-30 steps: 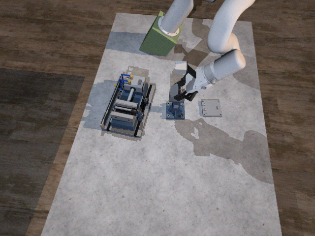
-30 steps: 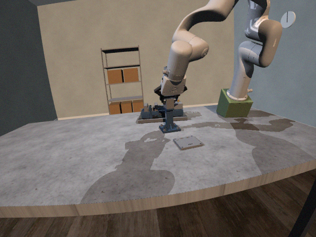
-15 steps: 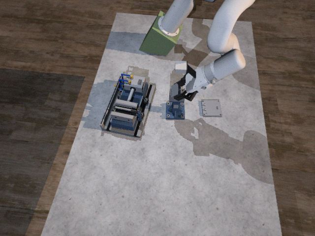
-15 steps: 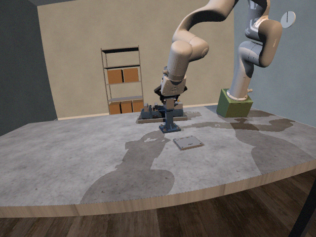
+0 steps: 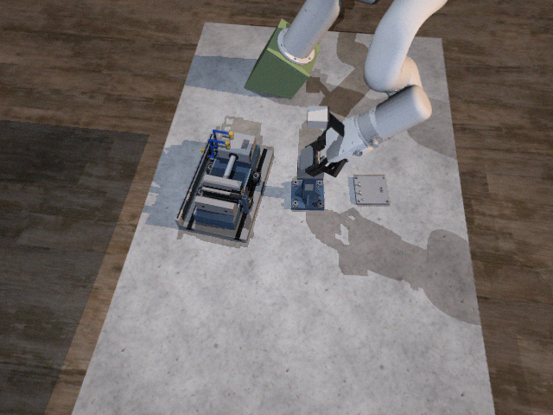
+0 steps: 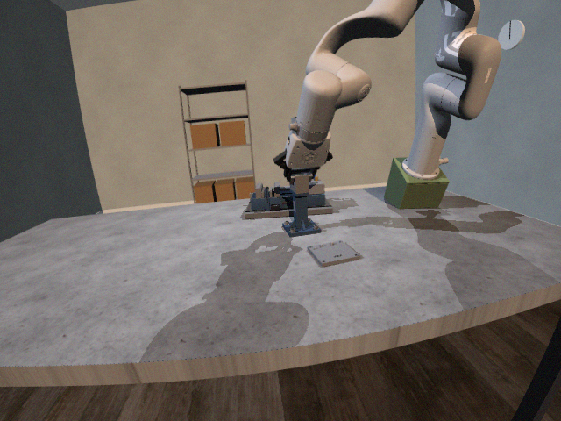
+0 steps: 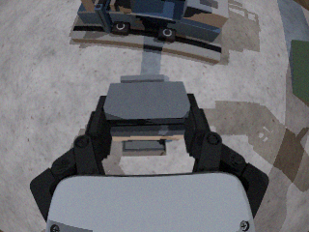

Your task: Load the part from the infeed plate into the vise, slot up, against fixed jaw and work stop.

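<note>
Just right of centre in the upper half of the top view, the claw (image 5: 318, 156) is closed on the part (image 5: 307, 159), a grey block that stands over the blue V-block (image 5: 308, 194). In the wrist view the part (image 7: 147, 101) fills the middle of the frame, with a black finger (image 7: 97, 130) pressed to its left side and the other against its right side. Whether the part touches the V-block's rest or hangs just above it cannot be told from these views. In the exterior view the claw (image 6: 300, 177) points straight down at the centre of the frame, and the V-block (image 6: 301, 224) stands under it on its bolted blue foot. The infeed plate (image 5: 371, 189) lies flat on the table (image 5: 268, 312) just to the right of the V-block in the top view, with no block on it. The vise (image 5: 223, 188) sits at centre left of the top view, well apart from the claw, on its own base plate; in the wrist view it (image 7: 151, 0) lies across the top of the frame. The arm rises from a green pedestal (image 5: 272, 73) at the upper middle of the top view. A shelf rack (image 6: 183, 136) with orange boxes stands against the far wall in the exterior view.
</note>
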You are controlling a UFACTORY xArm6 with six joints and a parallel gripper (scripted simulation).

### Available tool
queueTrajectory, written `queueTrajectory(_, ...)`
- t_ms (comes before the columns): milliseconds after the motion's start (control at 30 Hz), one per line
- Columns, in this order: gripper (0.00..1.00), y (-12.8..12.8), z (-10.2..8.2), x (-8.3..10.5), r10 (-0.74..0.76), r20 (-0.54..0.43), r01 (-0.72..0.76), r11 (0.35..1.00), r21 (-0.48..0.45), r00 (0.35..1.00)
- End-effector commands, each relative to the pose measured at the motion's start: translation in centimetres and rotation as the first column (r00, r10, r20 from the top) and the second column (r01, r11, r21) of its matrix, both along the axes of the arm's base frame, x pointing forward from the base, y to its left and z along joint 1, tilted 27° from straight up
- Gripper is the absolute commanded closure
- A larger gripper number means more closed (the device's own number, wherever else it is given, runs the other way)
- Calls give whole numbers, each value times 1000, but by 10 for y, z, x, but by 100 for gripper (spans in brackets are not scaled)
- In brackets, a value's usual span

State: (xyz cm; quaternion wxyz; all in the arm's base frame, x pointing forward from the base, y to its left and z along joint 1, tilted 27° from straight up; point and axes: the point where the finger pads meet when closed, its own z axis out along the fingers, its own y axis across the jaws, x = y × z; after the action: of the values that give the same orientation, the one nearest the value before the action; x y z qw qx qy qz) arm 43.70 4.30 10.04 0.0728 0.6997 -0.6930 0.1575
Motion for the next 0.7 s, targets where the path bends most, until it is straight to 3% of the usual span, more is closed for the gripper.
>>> queueTrajectory(0, 100, -1, 3, 1, -1, 4, 1, 1000, 1, 1000)
queueTrajectory(667, 100, -5, 12, 0, -1, 4, 1, 1000, 1, 1000)
